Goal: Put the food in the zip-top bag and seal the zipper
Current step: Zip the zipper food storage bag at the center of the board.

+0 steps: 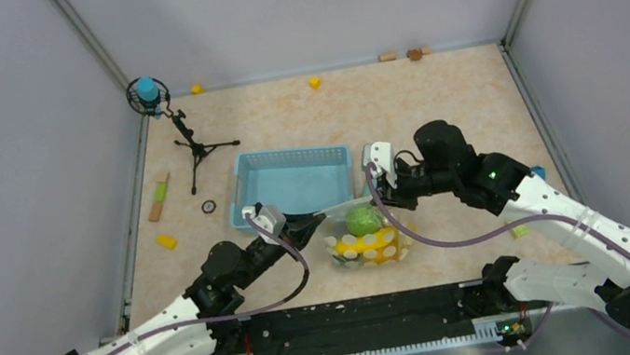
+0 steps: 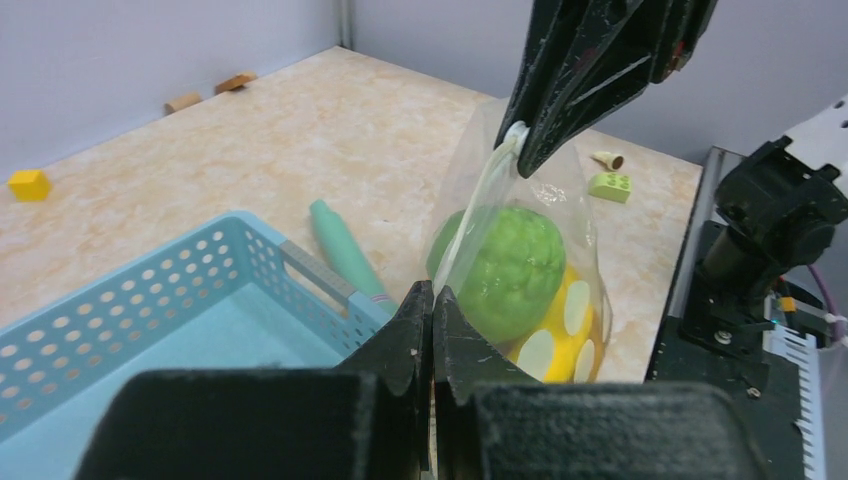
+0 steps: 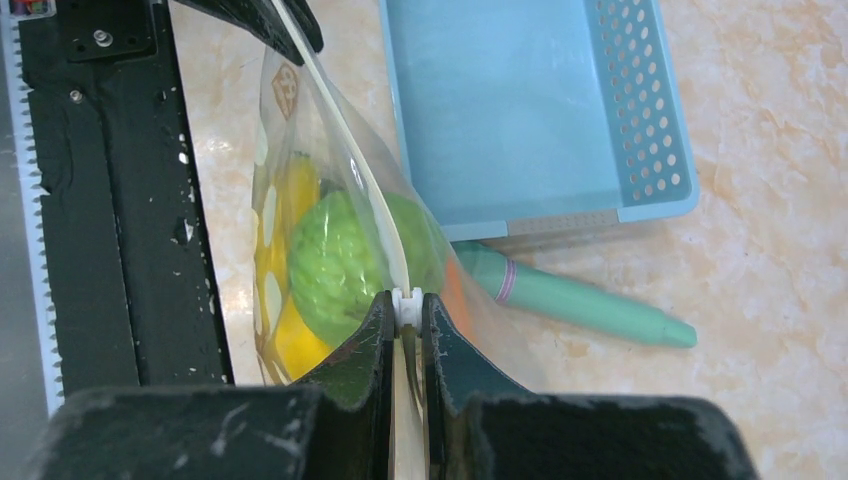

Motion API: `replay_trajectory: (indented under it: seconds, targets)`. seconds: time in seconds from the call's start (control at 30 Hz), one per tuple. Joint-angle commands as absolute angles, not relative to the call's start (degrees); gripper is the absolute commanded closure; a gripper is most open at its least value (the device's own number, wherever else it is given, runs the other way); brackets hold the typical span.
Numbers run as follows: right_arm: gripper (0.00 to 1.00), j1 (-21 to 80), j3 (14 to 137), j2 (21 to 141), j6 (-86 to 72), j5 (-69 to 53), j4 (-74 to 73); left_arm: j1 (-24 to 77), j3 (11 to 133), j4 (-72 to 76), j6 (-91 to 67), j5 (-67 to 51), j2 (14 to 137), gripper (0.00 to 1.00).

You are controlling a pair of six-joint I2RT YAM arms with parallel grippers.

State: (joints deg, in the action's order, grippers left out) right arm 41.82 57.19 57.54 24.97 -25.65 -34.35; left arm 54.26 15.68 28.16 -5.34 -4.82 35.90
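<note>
The zip-top bag (image 1: 366, 243) hangs between my two grippers in front of the basket. It holds a light green bumpy fruit (image 1: 363, 219), a yellow piece and something orange (image 3: 456, 290). My left gripper (image 1: 312, 224) is shut on one end of the zipper (image 2: 470, 225). My right gripper (image 1: 378, 189) is shut on the white slider at the other end of the zipper (image 3: 350, 160). In the left wrist view my left gripper (image 2: 433, 300) pinches the rim, with the green fruit (image 2: 510, 270) beyond it. In the right wrist view my right gripper (image 3: 407, 305) clamps the slider above the green fruit (image 3: 335, 265).
A light-blue basket (image 1: 242, 186) stands just behind the bag. A teal stick (image 3: 580, 305) lies beside the basket. A small tripod stand (image 1: 192, 146) is at the back left. Yellow blocks (image 1: 167, 241) and a green block (image 2: 610, 186) lie scattered. The black base rail (image 1: 360, 317) runs along the near edge.
</note>
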Motion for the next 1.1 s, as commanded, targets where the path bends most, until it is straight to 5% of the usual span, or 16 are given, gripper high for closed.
replay_trajectory:
  seconds: [0.0,0.5,1.07]
  targets:
    - [1.00,40.6,59.9,57.3,26.2,-19.2,-36.1,53.9,14.2,28.6,-2.5,4.6,30.9,1.00]
    - [1.00,40.6,60.3,59.8,23.4,-15.6,-35.7,53.9,11.3,30.1,-5.8,28.6,23.7,1.00]
    - [1.00,40.6,61.5,61.9,20.3,-10.6,-34.7,53.9,9.8,32.7,-7.6,36.4,21.7,1.00]
